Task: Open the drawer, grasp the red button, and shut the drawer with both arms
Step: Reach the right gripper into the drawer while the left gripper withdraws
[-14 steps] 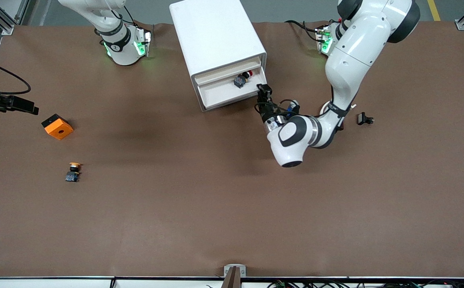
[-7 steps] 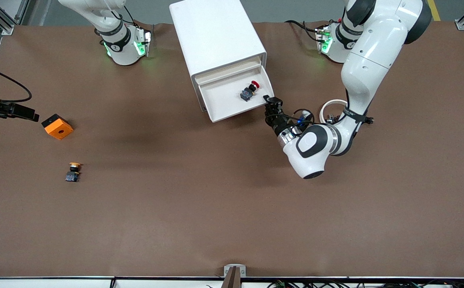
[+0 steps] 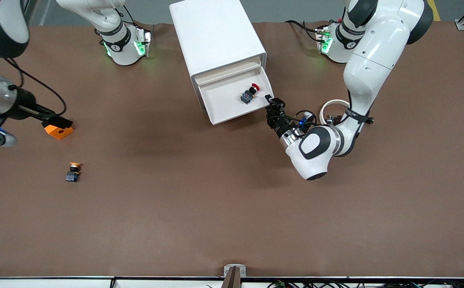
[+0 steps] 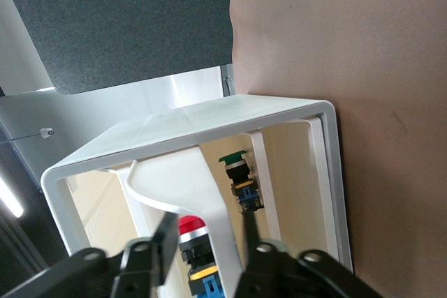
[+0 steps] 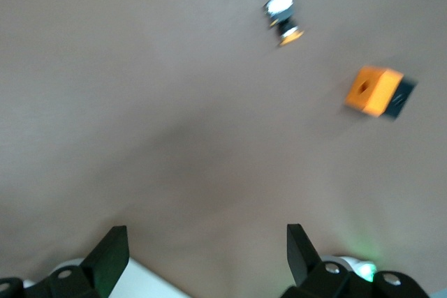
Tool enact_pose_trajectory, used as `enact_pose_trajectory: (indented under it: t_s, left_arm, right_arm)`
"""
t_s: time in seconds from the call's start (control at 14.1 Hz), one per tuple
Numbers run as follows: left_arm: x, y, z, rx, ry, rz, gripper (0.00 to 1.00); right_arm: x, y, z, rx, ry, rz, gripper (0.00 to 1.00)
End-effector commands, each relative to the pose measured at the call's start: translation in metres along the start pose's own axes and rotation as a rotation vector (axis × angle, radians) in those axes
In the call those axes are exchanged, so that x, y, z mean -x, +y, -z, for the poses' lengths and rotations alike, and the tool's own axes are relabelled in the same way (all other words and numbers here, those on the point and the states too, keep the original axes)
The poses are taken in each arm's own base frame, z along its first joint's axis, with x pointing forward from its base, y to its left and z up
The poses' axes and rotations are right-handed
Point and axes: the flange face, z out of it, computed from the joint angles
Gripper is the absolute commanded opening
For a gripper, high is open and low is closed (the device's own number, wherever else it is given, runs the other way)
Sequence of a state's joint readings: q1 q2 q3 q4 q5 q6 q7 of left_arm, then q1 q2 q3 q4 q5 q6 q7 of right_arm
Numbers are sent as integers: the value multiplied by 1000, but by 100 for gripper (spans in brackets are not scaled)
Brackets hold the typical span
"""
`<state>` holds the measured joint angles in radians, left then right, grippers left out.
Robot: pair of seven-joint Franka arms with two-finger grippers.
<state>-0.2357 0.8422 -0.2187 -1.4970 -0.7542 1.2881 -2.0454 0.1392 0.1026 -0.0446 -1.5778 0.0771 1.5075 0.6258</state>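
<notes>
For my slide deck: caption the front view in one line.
Left gripper at the pulled-out top drawer containing the red button; right gripper over the orange block.

Two glossy white jointed arms (image 3: 370, 60) are being shown, with black discs set at the joints. Green lights are glowing on both bases (image 3: 125, 48). Loose black cables are looped at each wrist, with a blue fitting on the left one. Small black grippers (image 3: 275, 105) with flat black fingers (image 5: 110, 256) are mounted.
</notes>
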Motion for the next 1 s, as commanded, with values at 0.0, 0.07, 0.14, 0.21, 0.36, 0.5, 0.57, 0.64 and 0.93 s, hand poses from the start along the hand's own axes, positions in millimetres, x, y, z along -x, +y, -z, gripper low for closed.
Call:
enact_pose_trajectory:
  t_s: [0.0, 0.07, 0.14, 0.21, 0.36, 0.5, 0.57, 0.64, 0.93]
  left_arm:
    - [2, -3, 6, -16, -22, -20, 100]
    - [3, -4, 10, -5, -21, -35, 100]
    - [5, -6, 14, 10, -21, -69, 100]
    - [9, -11, 23, 38, -25, -106, 100]
    - [19, -25, 46, 120, -10, -217, 100]
    - [22, -33, 69, 205, 10, -318, 100]
    - [19, -33, 76, 244, 32, -355, 100]
    - [15, -35, 86, 276, 49, -398, 100]
    - [8, -52, 123, 366, 96, -622, 100]
  right_arm:
    - [59, -74, -2, -13, 26, -101, 100]
    - [82, -100, -6, -18, 41, -116, 100]
    - [105, -124, -12, -21, 51, -116, 100]
    - [125, -145, -19, -33, 60, -132, 100]
    - [155, -181, -37, -44, 72, -159, 100]
    - [189, -214, -54, -65, 86, -197, 100]
    - [202, -228, -65, -69, 89, -210, 100]
    - [209, -238, -79, -62, 88, -213, 100]
    - [249, -281, -128, -62, 96, -219, 100]
